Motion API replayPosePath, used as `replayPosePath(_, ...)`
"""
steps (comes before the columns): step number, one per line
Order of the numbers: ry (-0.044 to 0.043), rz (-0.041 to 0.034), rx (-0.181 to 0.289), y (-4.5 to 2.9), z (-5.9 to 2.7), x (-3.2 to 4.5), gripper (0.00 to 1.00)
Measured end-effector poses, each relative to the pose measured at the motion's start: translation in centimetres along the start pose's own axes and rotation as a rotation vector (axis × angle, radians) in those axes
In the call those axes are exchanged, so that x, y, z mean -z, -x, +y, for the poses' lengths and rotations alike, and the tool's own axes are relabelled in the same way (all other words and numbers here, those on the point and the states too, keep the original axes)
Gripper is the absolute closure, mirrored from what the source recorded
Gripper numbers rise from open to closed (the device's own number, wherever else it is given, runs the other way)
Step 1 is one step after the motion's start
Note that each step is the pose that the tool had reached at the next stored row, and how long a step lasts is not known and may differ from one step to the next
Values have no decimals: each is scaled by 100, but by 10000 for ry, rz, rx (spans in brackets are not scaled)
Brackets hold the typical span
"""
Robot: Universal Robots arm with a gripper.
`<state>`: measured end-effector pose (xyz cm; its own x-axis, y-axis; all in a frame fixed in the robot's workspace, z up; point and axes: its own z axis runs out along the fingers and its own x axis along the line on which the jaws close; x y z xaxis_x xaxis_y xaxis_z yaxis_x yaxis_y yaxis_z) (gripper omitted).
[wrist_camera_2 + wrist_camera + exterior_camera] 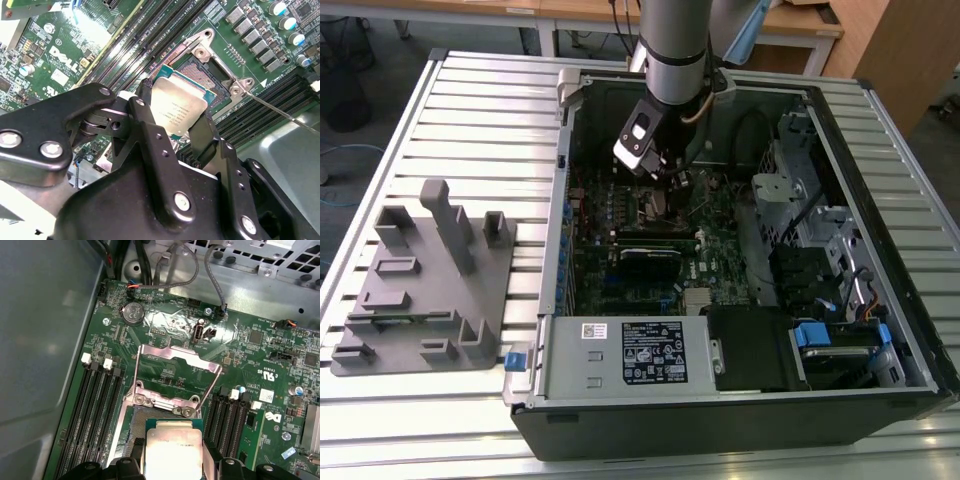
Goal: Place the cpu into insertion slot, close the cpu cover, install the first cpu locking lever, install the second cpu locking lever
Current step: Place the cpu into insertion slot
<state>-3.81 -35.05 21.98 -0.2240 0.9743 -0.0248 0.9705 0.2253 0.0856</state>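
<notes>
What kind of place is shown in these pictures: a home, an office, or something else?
Probably a robotics lab or assembly workshop: an open computer case lies on a slatted metal table, a robot arm reaches into it with its claw holding the cpu, and wooden desks stand behind.

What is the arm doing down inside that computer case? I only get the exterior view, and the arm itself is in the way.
Observer: In the second wrist view the gripper is shut on the cpu, a small chip with a silver top.
Visitor: Where is that chip going?
Observer: It hangs over the insertion slot and hides part of it. I cannot tell whether they touch.
Visitor: Is anything covering the slot?
Observer: No. In the first wrist view the cpu cover stands raised and open beyond the chip.
</notes>
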Motion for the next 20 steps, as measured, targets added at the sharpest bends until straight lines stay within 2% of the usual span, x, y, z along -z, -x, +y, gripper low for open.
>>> replayPosePath(20, -3, -11, -119, 0, 0, -2, 46)
